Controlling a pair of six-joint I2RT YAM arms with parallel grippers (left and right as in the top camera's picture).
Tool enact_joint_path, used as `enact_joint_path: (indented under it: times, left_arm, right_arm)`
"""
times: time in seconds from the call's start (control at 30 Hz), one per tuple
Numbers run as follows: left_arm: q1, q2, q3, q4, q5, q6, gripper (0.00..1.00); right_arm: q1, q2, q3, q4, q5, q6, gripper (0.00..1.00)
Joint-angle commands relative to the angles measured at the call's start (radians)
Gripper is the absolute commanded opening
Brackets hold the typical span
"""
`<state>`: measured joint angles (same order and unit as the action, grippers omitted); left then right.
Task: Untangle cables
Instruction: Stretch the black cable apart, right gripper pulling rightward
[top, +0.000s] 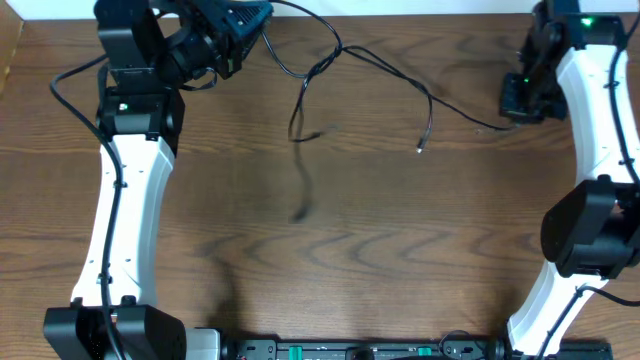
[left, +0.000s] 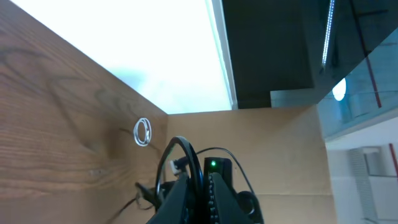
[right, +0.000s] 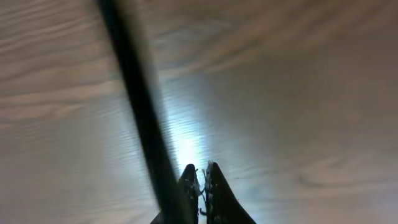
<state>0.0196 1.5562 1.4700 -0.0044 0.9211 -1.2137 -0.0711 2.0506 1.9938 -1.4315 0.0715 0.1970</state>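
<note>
Overhead: the black cable is strung across the far part of the table. It starts at the left gripper, where two strands leave the fingers. It kinks into a small hanging loop a little to that gripper's right and nearer the viewer, then runs well away from it to the right gripper. Its long axis therefore lies side to side. One branch drops off that line and ends in a small plug pointing toward the near edge. (I cannot tell whether the kink is one cord doubled or two cords crossing.) The left gripper looks clamped on the cable.

Left wrist: a dark loop of the cable arches up out of the left gripper, whose fingers are pressed together. Beyond the gripper and slightly left, a small white coil lies flat on the wood, apart from the black cable. It is probably the white cable, still bundled.

Right wrist (the left gripper is not in this view): the right gripper has its tips pressed together with a thin dark strand visible between them. The cable runs as a blurred diagonal down beside the left finger. Whether it is pinched further back I cannot tell.

Handling, as a judgement: the cord is light, limp and thin, so it will sag, swing and slip through a loose pinch. The better place to take hold is a straight run just beside the kink rather than the plug, so the loop can be drawn open.
</note>
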Motion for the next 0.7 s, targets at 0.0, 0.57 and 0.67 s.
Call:
enact_joint_path:
  times: [0.0,0.57,0.67]
  left_arm:
    - [0.008,-0.002,0.004,-0.007,-0.021,0.102,0.07]
    - [-0.072,-0.001,-0.005,-0.617,-0.399,0.583,0.07]
    - [-0.074,-0.001,-0.006,-0.722,-0.603,0.582,0.07]
  right_arm:
    - [-0.048,-0.003,-0.001,-0.018,0.192,0.076,0.01]
    - [-0.090,-0.003,-0.013,0.005,-0.154,-0.142,0.01]
    - [-0.098,-0.003,-0.043,0.039,-0.011,0.001,0.01]
